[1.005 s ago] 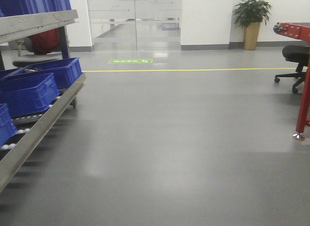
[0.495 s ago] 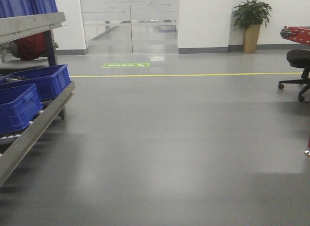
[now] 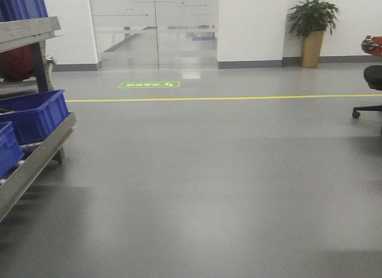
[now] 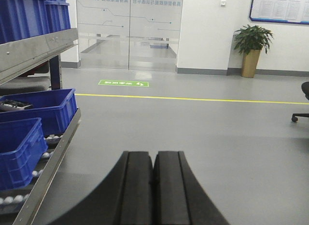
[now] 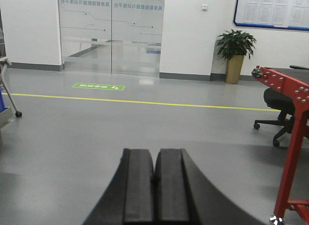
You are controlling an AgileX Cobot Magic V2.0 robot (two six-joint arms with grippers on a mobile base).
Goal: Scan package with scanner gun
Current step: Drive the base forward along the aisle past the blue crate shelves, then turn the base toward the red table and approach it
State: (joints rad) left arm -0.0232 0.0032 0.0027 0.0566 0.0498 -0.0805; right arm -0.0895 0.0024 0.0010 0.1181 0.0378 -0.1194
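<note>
My left pincer [image 4: 153, 158] is pressed together, blue crates [image 4: 46, 109] alongside. My right pincer [image 5: 155, 158] is pressed together too.

Neither the package nor the scanner gun is in sight in any view; neither is held, for the left gripper [image 4: 153, 156] and the right gripper [image 5: 155, 153] each show pads pressed together on nothing.

A warehouse-like logistics floor: blue crates [image 4: 29, 106] on a roller rack [image 4: 48, 162], yellow floor line [image 3: 227, 98], glass doors [image 3: 155, 30].
</note>
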